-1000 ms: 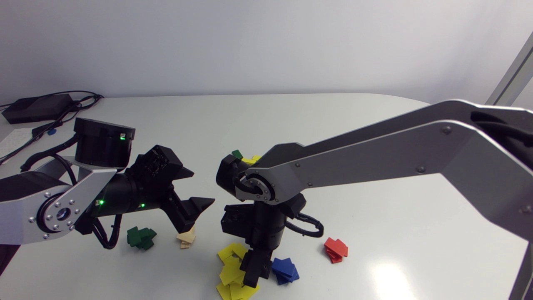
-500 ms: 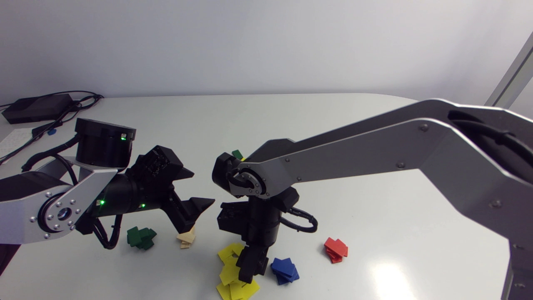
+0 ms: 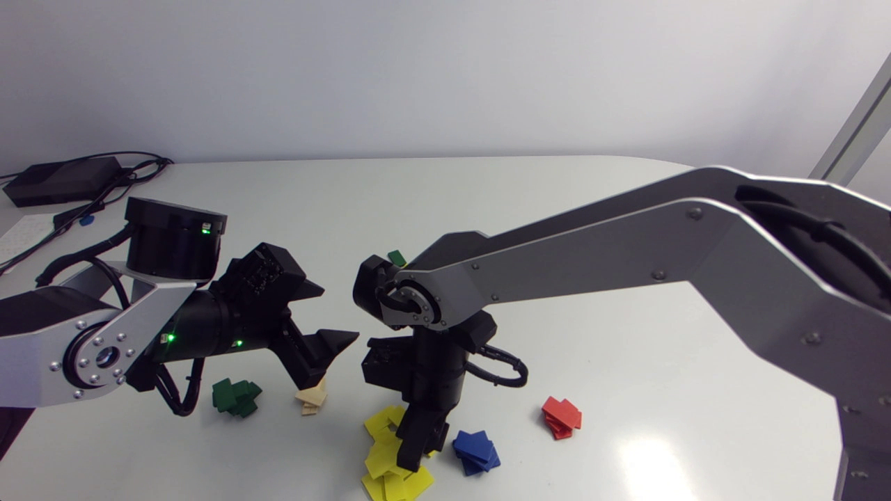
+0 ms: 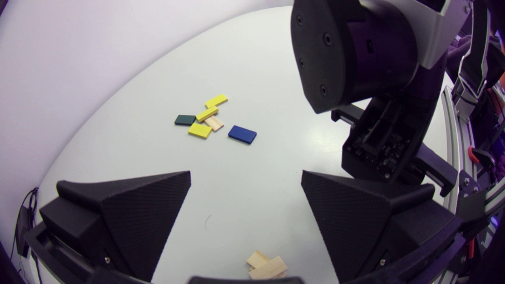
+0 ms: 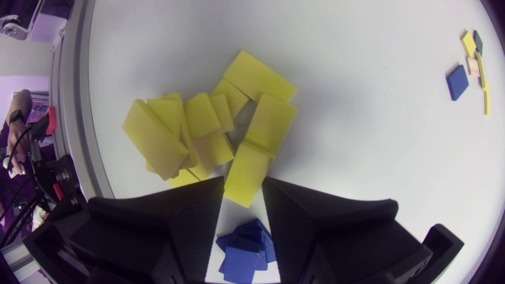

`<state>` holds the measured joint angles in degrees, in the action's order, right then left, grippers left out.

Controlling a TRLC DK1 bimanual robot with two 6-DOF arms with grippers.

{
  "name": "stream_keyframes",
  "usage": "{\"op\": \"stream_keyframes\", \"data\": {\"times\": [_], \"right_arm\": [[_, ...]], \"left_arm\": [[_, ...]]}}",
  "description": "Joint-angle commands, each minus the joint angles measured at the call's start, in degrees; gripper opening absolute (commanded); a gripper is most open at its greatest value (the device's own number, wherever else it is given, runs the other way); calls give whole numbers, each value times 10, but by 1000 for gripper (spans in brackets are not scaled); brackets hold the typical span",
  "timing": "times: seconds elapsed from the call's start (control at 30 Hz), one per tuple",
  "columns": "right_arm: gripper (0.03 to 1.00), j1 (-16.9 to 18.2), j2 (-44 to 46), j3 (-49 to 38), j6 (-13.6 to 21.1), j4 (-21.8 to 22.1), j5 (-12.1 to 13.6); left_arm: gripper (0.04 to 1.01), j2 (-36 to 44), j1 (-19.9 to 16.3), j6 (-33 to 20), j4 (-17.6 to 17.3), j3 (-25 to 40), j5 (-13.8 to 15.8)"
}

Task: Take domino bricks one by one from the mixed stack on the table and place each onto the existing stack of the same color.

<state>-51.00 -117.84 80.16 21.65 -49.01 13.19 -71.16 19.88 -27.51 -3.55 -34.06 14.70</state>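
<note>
The white table [image 3: 487, 188] lay bare across its middle, with a bright glare patch [image 3: 651, 459] at lower right and a black box [image 3: 62, 179] with cables [image 3: 132, 167] at upper left. Along the frame's bottom sat the sorted piles: green stack [image 3: 237, 398], beige stack [image 3: 312, 398], yellow stack [image 3: 390, 459], blue stack [image 3: 475, 451] and red stack [image 3: 561, 416]. The mixed stack [image 4: 205, 118] lay well ahead of the left gripper, loosely spread, one blue brick [image 4: 242, 134] just apart from it.

The left gripper [image 3: 341, 312] hung over the beige stack, fingers spread wide and holding nothing. And the right gripper [image 3: 415, 445] pointed straight down at the yellow stack, fingers drawn narrow and pinching a yellow brick [image 5: 244, 173] by one end, its other end against the pile.

Against a second earlier, the right arm [image 3: 592, 243] had shifted slightly toward the frame's left, its gripper staying over the yellow stack and narrowing. The left arm [image 3: 104, 327] had not budged.
</note>
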Motion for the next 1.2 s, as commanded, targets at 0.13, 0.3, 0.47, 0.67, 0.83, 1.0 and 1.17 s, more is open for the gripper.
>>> {"op": "stream_keyframes", "data": {"times": [0.13,0.3,0.47,0.67,0.83,1.0,1.17], "right_arm": [[269,-6,-20,-20,-19,8,-19],[261,-11,-18,-27,-25,21,-46],[254,-16,-11,-33,-30,29,-57],[252,-13,-1,-31,-32,31,-68],[252,-8,9,-24,-32,30,-70],[234,-5,14,-11,-32,26,-72],[234,-9,18,-3,-31,23,-72]], "left_arm": [[997,-6,-5,10,5,-9,-1],[998,-6,-5,10,6,-8,-1],[998,-6,-5,10,6,-7,-1],[998,-6,-4,10,6,-7,-1],[998,-6,-4,10,6,-6,-1],[998,-5,-4,10,6,-3,-1],[998,-4,-4,10,6,-2,-1]]}}
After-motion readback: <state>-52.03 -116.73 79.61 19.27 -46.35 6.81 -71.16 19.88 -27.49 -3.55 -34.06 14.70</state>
